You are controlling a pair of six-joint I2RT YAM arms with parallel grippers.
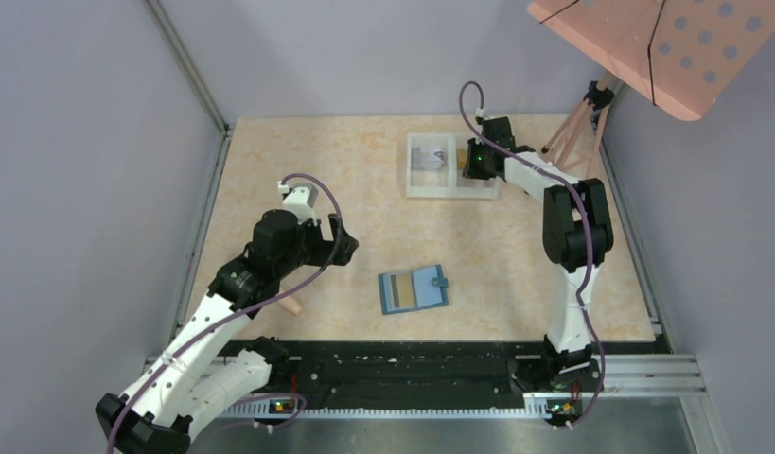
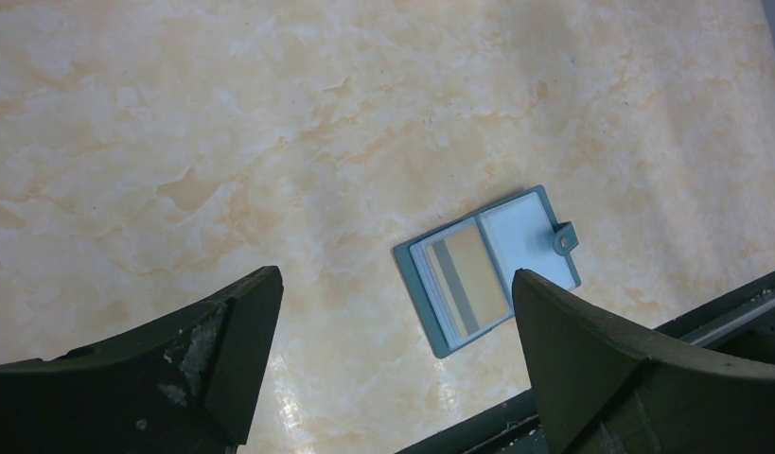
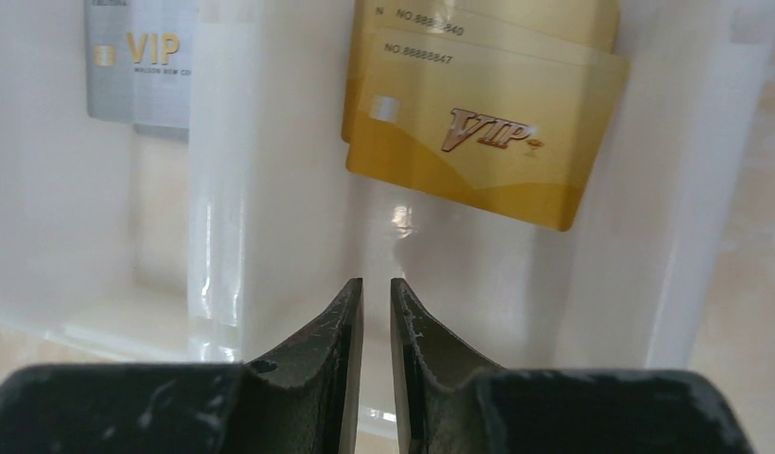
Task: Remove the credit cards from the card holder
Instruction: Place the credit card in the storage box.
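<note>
Credit cards (image 3: 478, 142) lie directly ahead of the right gripper (image 3: 377, 284). Its two fingers are drawn almost together with only a thin slit between them, and they hold nothing. The gripper hangs over a white tray (image 3: 222, 189) with two compartments at the far side of the table (image 2: 222, 142). The compartment straight ahead of the fingers holds two gold cards, overlapped and slightly fanned, each printed with a number. The other compartment holds a grey card (image 3: 142, 66) marked VIP. A second grey edge appears to show beneath it, but that count cannot be confirmed. The left gripper (image 2: 393, 276) is spread wide and empty, and hangs above bare table well apart from the tray. One card holder (image 2: 525, 236), teal with a snap tab, lies open and flat on the table near the front edge, between the two arms and touched by neither. One striped card (image 2: 464, 279), gold with a grey band, sits in its left-hand pocket. The right-hand pocket shows plain light blue.
</note>
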